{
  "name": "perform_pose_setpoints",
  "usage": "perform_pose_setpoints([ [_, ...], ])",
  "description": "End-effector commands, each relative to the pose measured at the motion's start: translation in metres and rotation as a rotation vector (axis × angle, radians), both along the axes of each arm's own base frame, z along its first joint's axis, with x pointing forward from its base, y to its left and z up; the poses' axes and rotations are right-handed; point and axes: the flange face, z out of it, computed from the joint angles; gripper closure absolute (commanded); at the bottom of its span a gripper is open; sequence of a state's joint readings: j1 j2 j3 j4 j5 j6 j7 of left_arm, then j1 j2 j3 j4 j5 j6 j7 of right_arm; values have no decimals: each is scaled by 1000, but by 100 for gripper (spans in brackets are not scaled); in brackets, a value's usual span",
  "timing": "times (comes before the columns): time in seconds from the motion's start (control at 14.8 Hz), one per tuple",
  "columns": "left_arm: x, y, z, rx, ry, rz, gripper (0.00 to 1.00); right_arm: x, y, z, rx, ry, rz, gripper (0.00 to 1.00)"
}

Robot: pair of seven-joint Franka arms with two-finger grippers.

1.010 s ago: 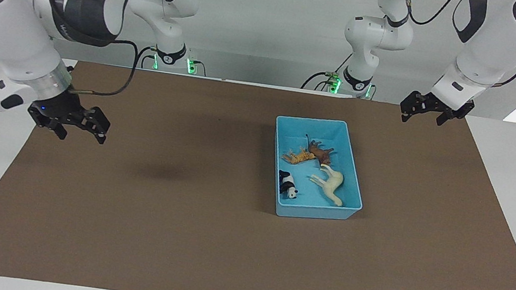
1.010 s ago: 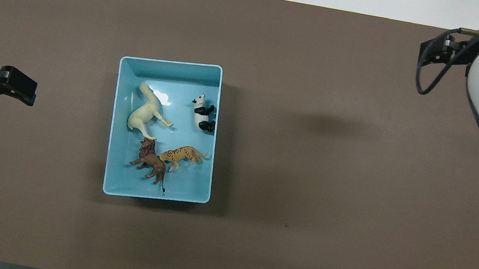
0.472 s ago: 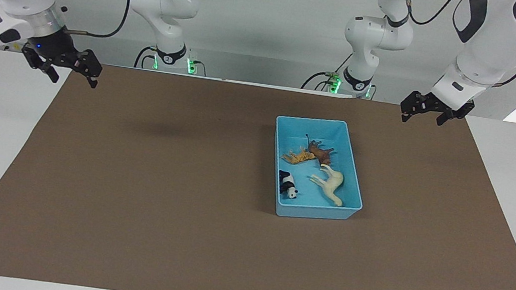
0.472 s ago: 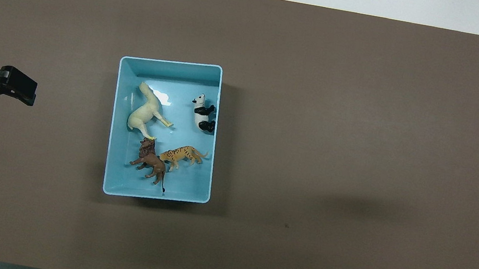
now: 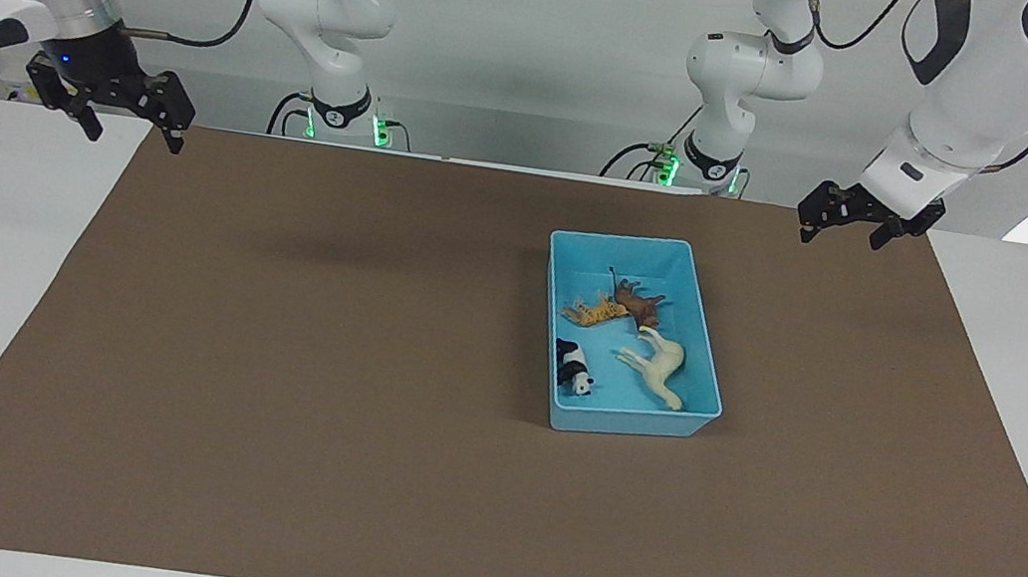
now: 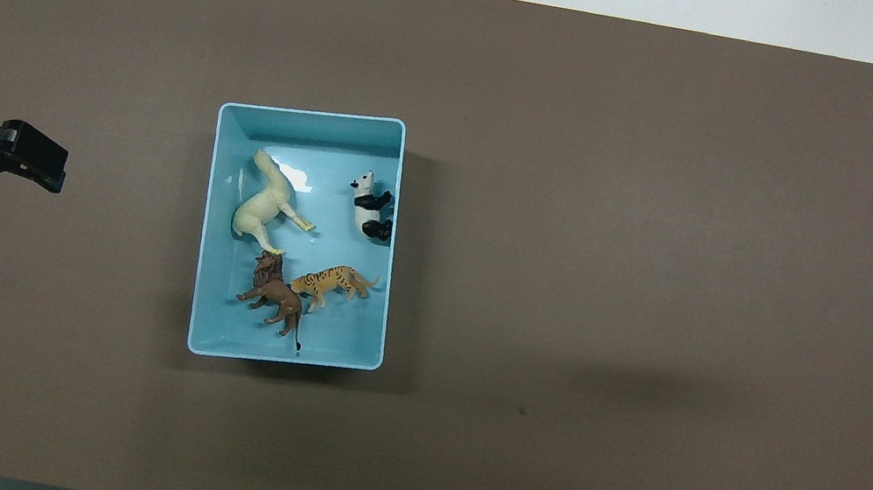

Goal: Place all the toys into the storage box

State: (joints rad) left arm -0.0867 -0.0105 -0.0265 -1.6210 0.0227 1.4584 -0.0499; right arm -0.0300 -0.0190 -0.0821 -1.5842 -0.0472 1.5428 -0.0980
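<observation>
My facing camera sits high across the surface, looking at both arm bases. My overhead camera looks steeply down from the robots' end. Both share the light blue rectangular plastic box [image 5: 646, 245] [image 6: 315, 113], turned half around.

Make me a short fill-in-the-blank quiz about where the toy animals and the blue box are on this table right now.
1. All ____ toy animals lie inside the blue box.
2. The animal in the box farthest from the robots is the ____.
3. The brown lion lies beside the striped ____.
4. The right gripper and the left gripper both hold ____.

Missing words: four; panda; tiger; nothing
</observation>
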Motion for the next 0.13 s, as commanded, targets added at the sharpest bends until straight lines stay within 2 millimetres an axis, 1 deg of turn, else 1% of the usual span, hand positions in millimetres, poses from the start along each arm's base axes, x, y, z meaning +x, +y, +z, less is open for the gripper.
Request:
perform_pose_setpoints([
  [0.0, -6, 3, 0, -6, -13, -1, 0, 2, -1, 3, 4, 8, -7, 0],
  [0.07, -6, 3, 0, -6, -13, -1, 0, 2, 0, 3, 4, 8, -7, 0],
])
